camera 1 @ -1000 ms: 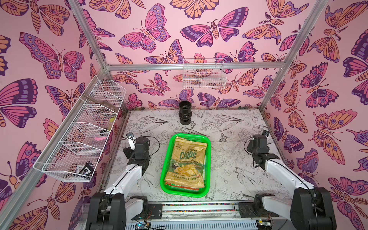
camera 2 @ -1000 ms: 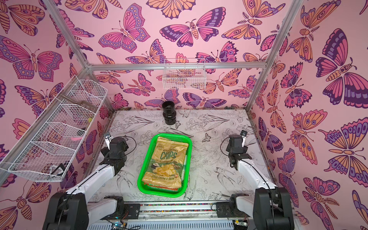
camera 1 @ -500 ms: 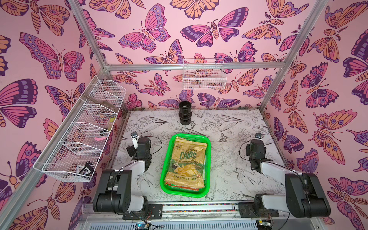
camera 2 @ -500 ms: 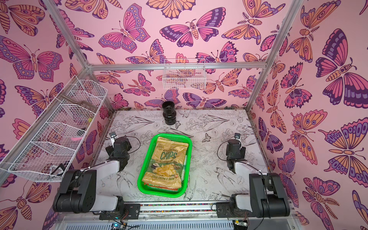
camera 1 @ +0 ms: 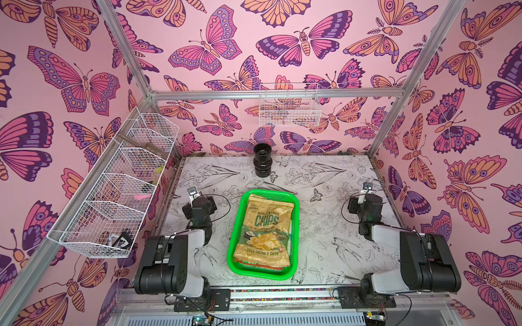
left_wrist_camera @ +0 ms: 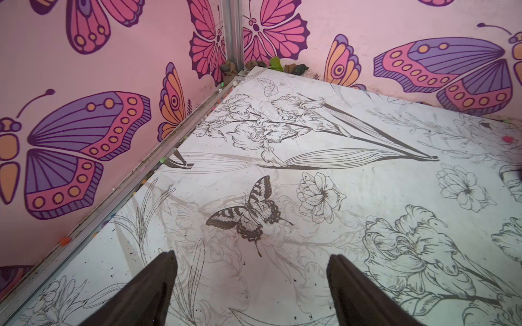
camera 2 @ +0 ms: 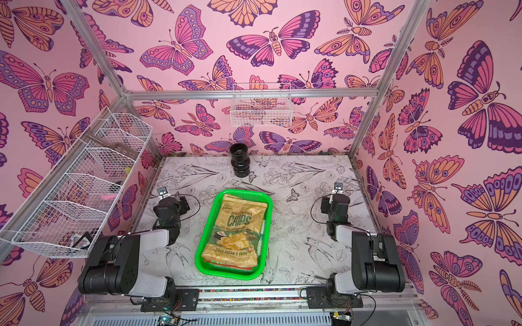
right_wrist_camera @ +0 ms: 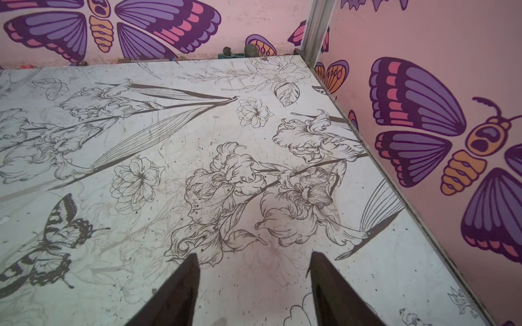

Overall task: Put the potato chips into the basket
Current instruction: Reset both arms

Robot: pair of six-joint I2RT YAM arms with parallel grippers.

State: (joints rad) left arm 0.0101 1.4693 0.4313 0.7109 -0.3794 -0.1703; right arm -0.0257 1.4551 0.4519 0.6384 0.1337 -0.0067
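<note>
Jaws of the left gripper (left_wrist_camera: 251, 255) stand wide apart, empty, over the counter (left_wrist_camera: 310, 225) by the left wall (left_wrist_camera: 84, 84); the right gripper (right_wrist_camera: 254, 255) is likewise parted and empty by the right wall (right_wrist_camera: 452, 56). Between them, mid-counter, the chips (camera 1: 265, 225) lie stacked in the basket (camera 1: 260, 274).

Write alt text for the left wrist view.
Two dark fingers of the left gripper stand apart, holding nothing, over a white table printed with flowers and a butterfly. Pink butterfly walls meet at a metal post.

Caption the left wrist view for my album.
Open, empty left hand over the flower-printed table, beside the butterfly-patterned wall.
</note>
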